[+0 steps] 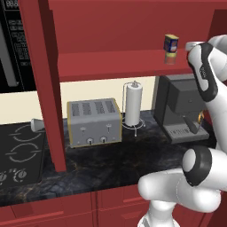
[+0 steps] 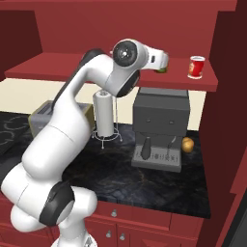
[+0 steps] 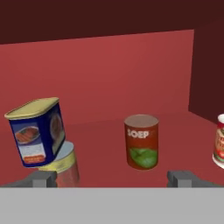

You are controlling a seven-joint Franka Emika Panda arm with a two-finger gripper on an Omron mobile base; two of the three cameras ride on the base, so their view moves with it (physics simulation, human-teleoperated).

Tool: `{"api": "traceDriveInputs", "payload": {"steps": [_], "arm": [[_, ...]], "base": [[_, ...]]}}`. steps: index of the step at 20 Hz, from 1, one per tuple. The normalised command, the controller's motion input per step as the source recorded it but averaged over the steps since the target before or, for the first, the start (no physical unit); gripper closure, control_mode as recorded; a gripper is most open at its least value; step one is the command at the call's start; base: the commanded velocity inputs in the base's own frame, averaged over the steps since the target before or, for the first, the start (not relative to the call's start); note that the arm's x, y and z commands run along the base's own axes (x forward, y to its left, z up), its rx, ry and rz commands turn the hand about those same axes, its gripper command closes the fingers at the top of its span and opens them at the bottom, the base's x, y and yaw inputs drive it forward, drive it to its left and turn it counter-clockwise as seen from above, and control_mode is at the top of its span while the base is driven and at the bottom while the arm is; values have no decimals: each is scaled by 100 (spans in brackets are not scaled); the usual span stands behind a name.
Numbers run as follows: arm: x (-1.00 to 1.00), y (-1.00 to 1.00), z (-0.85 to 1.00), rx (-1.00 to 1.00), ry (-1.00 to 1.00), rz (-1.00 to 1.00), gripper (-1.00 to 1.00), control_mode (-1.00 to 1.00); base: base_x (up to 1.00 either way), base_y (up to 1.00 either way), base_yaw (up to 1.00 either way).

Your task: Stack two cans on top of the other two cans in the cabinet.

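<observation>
In the hand view the end effector (image 3: 112,178) has its two dark fingertips (image 3: 41,178) spread wide at the bottom edge, pinching nothing. Between them, toward 12 o'clock, the dark red can with a green band (image 3: 141,141) stands upright on the cabinet shelf (image 3: 109,74), apart from both tips. At 9 o'clock the blue can with yellow markings (image 3: 37,131) sits on top of the tan-brown can (image 3: 61,164), whose pale lid shows beneath it; the two touch. At 3 o'clock the red can with a white label (image 3: 220,141) stands at the frame's edge, well apart from the dark red one.

In the left base view the blue can (image 1: 170,43) rests on the tan one (image 1: 170,57) on the cabinet (image 1: 102,64) shelf, at 1 o'clock. Below, on the dark surface (image 1: 115,159), stand a toaster (image 1: 94,122), a paper towel holder (image 1: 133,105) and a coffee machine (image 1: 179,106).

In the right base view the red-and-white can (image 2: 196,67) stands alone on the shelf at 1 o'clock.
</observation>
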Motion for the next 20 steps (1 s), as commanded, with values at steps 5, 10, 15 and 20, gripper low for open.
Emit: {"api": "traceDriveInputs", "payload": {"steps": [5, 10, 15, 20], "arm": [[0, -13, 0, 0, 1, 0, -100, -100], [0, -10, 0, 0, 0, 0, -100, -100], [0, -11, 0, 0, 0, 0, -100, -100], [0, -13, 0, 0, 1, 0, -100, -100]], "base": [[0, 0, 0], [0, 0, 0], [0, 0, 0], [0, 0, 0]]}}
